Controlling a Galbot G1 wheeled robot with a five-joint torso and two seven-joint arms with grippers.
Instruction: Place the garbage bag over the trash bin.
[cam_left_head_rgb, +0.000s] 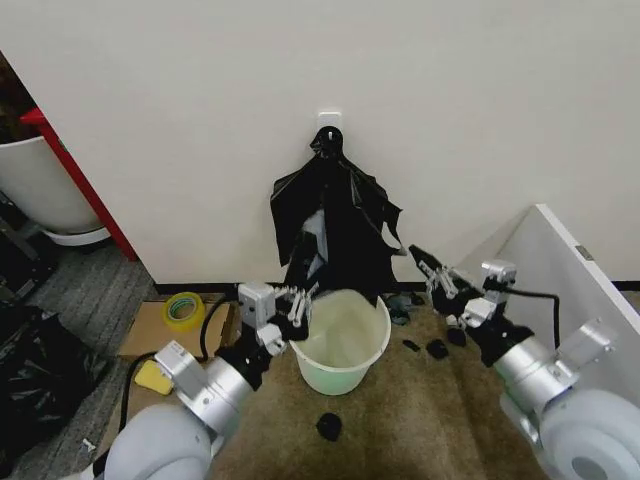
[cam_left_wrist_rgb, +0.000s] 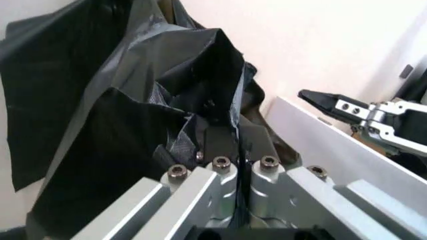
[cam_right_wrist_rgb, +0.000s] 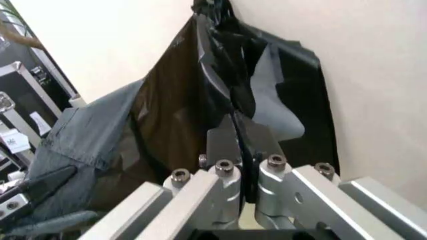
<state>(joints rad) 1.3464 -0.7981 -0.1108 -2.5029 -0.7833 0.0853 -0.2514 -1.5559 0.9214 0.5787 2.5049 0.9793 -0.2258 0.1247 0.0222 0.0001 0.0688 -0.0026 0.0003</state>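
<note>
Both the left pincer (cam_left_head_rgb: 297, 303) and right pincer (cam_left_head_rgb: 428, 268) were closed; best reopen, pinch one layer of the hanging black plastic bag bundle (cam_left_head_rgb: 335, 220) above the round white plastic bin (cam_left_head_rgb: 345, 377)

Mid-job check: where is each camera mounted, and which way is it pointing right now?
Head view: on the robot's head, looking forward and down at the trash bin by the wall; both arms show, left gripper at the bin's rim, right gripper off to its right.
Left wrist view: on the left arm, looking along its shut fingers at the hanging black bags; the right gripper shows farther off.
Right wrist view: on the right arm, looking along its shut fingers at the same bags.
Shared: all three views see the hanging bags.
</note>
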